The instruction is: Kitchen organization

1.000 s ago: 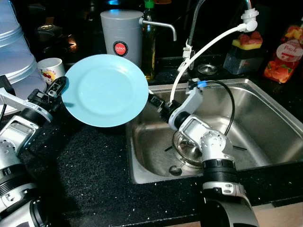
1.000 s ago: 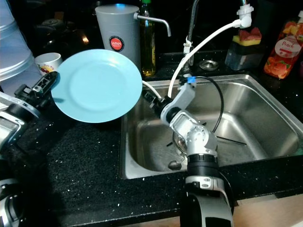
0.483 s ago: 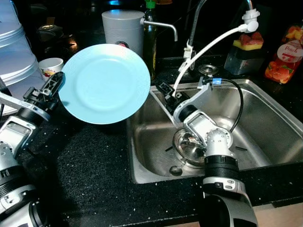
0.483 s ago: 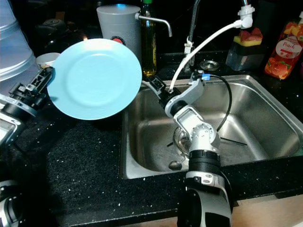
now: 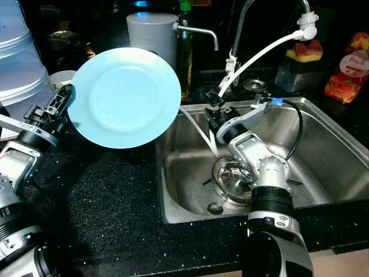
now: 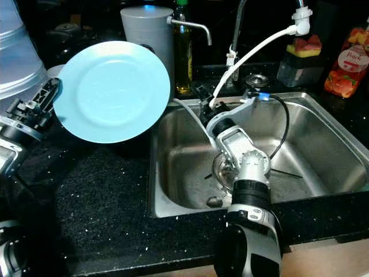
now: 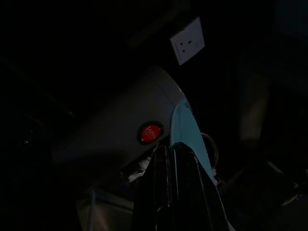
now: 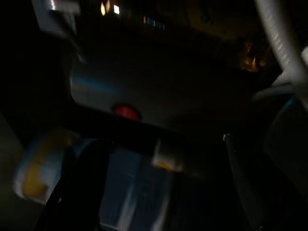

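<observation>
1. A light blue plate [image 5: 124, 97] is being held up over the black counter [image 5: 109, 202], just left of the steel sink [image 5: 323, 156]. It is tilted so that its face is turned toward the head camera.

2. The plate is being gripped at its left rim by the left tool [image 5: 62, 102]. In the left wrist view the two black fingers [image 7: 166, 183] are seen closed on the plate's edge, with the rim running up between them.

3. The right tool [image 5: 212, 113] is being held over the back left part of the sink, near the white hose [image 5: 253, 57] that hangs from the tap [image 5: 239, 26]. Whether its fingers are apart or together cannot be told; the right wrist view is too dark and blurred. Nothing is seen to be held in it.

4. Behind the plate, a grey canister [image 5: 151, 32] with a spout is standing at the back of the counter, with a green-capped oil bottle [image 5: 184, 52] just beside it. A white cup [image 5: 60, 78] is partly hidden behind the plate's left edge.

5. The step in hand is judged to be the carrying of the plate, away from the sink and toward a resting place.

6. For the next move, a free spot is needed, and the pinch at the rim has to be kept firm, since a tilted plate held at one edge could swing or slip.
</observation>
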Tool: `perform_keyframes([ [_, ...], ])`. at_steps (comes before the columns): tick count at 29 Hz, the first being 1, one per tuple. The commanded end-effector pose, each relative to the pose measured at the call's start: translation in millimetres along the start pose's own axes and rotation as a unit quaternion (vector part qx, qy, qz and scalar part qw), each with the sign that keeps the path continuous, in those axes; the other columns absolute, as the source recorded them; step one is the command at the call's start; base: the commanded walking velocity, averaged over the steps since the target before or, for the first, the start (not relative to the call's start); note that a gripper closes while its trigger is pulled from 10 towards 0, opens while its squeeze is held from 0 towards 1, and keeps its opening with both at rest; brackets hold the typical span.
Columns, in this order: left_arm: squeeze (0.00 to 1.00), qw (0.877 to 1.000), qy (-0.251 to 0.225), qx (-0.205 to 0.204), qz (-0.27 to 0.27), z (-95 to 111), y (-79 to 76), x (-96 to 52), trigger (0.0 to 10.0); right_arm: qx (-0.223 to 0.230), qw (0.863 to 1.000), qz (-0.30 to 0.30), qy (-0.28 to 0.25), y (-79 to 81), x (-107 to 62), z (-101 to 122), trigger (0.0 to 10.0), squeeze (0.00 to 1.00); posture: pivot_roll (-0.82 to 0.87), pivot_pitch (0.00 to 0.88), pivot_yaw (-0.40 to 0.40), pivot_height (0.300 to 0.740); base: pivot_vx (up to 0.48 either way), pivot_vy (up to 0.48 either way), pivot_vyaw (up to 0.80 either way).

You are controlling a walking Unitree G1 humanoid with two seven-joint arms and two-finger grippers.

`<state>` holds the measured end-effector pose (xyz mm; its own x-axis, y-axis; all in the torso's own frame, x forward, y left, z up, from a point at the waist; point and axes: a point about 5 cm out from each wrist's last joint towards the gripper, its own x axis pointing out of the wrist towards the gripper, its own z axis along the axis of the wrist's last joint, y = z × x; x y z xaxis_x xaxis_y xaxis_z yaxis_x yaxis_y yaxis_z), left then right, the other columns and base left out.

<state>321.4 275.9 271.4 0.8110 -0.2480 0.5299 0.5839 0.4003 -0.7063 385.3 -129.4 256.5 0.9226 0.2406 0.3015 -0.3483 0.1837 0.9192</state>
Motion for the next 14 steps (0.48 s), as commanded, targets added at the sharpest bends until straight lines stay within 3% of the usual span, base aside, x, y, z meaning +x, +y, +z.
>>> perform_keyframes([
  [1, 0.0, 1.0, -0.013, 0.003, -0.011, 7, -4.0, -0.2, 0.0, 0.022, 1.0, 0.001, -0.012, 0.0, 1.1, 3, 10.0, 0.0, 0.02, 0.042, 0.027, 0.74, 0.0, 0.0, 0.0],
  [5, 0.0, 1.0, -0.013, 0.001, -0.01, 8, -4.5, 0.3, 0.0, 0.017, 1.0, 0.008, -0.007, 1.5, 0.9, 3, 10.0, 0.0, 0.02, 0.042, 0.027, 0.74, 0.0, 0.0, 0.0],
  [6, 0.0, 1.0, -0.012, 0.001, -0.01, 7, -4.3, 0.4, 0.0, 0.006, 1.0, 0.014, 0.0, 2.7, 0.6, 2, 10.0, 0.0, 0.02, 0.042, 0.027, 0.74, 0.0, 0.0, 0.0],
  [7, 0.0, 1.0, -0.01, -0.003, -0.007, 5, -3.5, 0.9, 0.0, -0.045, 0.998, 0.035, 0.027, 7.6, -0.6, -5, 10.0, 0.0, 0.02, 0.042, 0.027, 0.74, 0.0, 0.0, 0.0],
  [9, 0.0, 1.0, -0.008, -0.004, -0.006, 4, -3.1, 1.1, 0.0, -0.059, 0.997, 0.043, 0.036, 9.6, -1.1, -9, 10.0, 0.0, 0.02, 0.041, 0.03, 0.74, 0.0, 0.0, 0.0],
  [14, 0.0, 1.0, -0.001, -0.008, 0.0, -2, -0.6, 2.7, 0.0, -0.06, 0.988, 0.126, 0.063, 30.5, -4.6, -21, 10.0, 0.0, 0.02, 0.041, 0.034, 0.74, 0.0, 0.0, 0.0],
])
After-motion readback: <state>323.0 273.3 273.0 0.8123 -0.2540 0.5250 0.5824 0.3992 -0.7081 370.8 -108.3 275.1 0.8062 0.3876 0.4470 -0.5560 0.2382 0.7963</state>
